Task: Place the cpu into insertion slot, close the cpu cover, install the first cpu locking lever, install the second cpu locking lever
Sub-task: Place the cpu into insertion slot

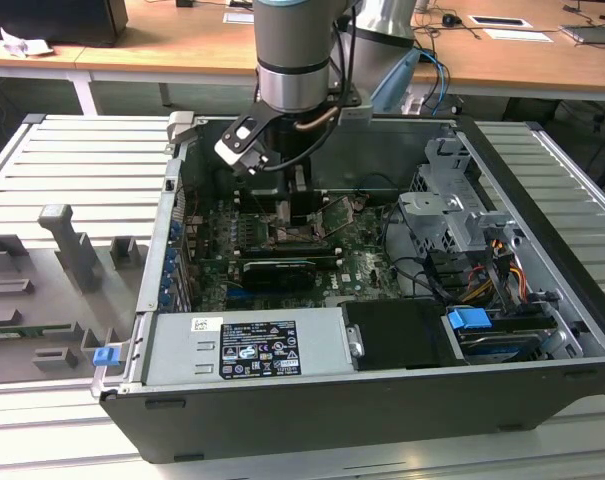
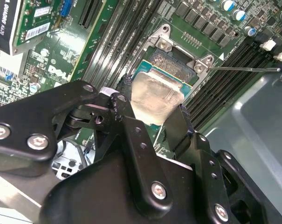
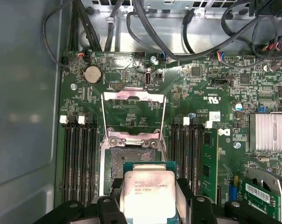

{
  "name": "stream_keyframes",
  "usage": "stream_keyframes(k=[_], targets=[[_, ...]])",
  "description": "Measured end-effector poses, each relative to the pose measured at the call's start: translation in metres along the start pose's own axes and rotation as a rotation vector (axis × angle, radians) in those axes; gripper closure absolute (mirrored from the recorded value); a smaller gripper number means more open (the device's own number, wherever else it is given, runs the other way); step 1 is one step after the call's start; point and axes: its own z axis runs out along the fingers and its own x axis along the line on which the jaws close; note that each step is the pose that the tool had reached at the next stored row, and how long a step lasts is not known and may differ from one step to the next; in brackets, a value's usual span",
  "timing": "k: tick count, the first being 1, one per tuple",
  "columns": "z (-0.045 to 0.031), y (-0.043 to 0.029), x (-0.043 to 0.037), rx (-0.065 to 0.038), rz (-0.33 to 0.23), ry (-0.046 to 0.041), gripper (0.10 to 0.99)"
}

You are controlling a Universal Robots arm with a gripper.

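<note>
The jaws are clamped on the cpu (image 3: 147, 196), one black finger (image 3: 108, 205) against each of two opposite edges. The chip is a flat square with a pale, dull silver metal top and a green rim. It hangs partly over the near edge of the insertion slot (image 3: 131, 161), a dark square socket with a grey metal rim, and is not seated in it. Past the socket, the cpu cover (image 3: 131, 97), a thin grey metal frame with a large square window, is swung open and clear of the slot. Long black memory slots (image 3: 78, 158) flank the socket on both sides, close to the fingers. Farther out on the green motherboard (image 3: 201, 79) sit a round coin battery (image 3: 92, 73) and a finned silver heat sink (image 3: 271, 133), with black cables (image 3: 154, 32) looping above them. In the second wrist view the cpu (image 2: 154, 95) looks tilted, its top smeared and shiny, and a thin metal rod (image 2: 243, 69) sticks out sideways from the socket's corner. In the exterior view the grey arm (image 1: 292, 60) reaches down into an open black computer case (image 1: 382, 410). The case lies on a ribbed metal tabletop (image 1: 82, 160), with a silver power supply box (image 1: 247, 345) in front and a metal drive cage (image 1: 452, 210) on the exterior view's right.
</note>
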Motion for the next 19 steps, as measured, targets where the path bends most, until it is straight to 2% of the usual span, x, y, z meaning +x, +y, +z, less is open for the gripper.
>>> stream_keyframes(k=[7,15,19], targets=[[0.0124,-0.0009,0.0079,0.000,0.000,0.0000,0.557],[0.0306,-0.0021,0.0173,0.004,0.001,0.0002,0.557],[0.0354,-0.0024,0.0177,0.005,0.014,-0.0010,0.557]])
